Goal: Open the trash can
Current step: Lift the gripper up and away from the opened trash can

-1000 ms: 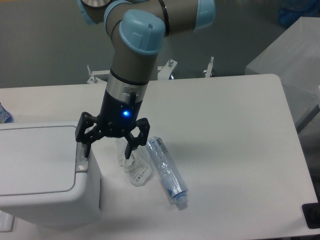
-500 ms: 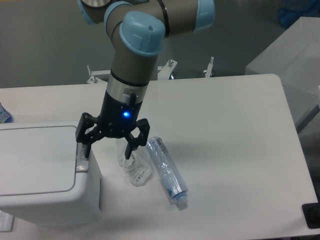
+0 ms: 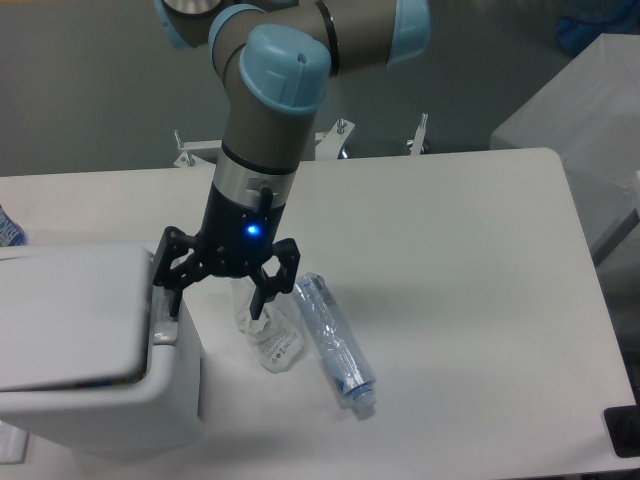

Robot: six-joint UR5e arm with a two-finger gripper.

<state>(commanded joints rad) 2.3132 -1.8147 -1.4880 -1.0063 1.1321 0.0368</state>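
The table (image 3: 450,250) carries everything. At its left front edge sits the trash can (image 3: 100,400), its flat lid (image 3: 70,320) tipped up a little, a dark gap showing under the near edge. So the release looks under way, not finished. The hand (image 3: 215,300) hangs spread apart, grasping nothing, its left finger (image 3: 165,285) down on the button strip at the rim. I'd guess it needs to lift clear so the lid can swing. Just beside lie a clear bottle (image 3: 335,345) and a small bag (image 3: 270,335).
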